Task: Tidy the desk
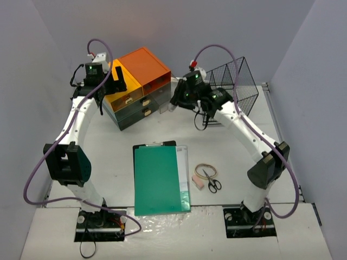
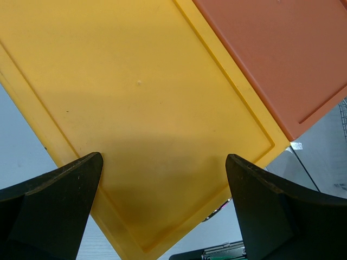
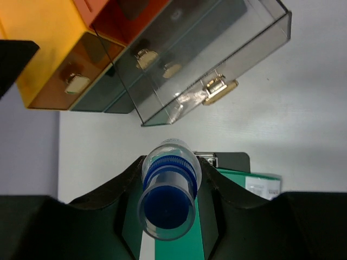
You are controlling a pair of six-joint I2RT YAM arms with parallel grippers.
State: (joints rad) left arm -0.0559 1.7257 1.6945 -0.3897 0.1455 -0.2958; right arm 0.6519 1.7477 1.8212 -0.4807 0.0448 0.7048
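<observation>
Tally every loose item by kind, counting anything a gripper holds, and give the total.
Clipboard with green pad: 1
Scissors: 1
Rubber band: 1
Pink eraser: 1
Blue-capped vial, held: 1
Total: 5

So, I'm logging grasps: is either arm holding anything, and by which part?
The right gripper holds a small clear blue-capped vial, jaws pinching its sides near the blue end. The left gripper is open, holding nothing.
</observation>
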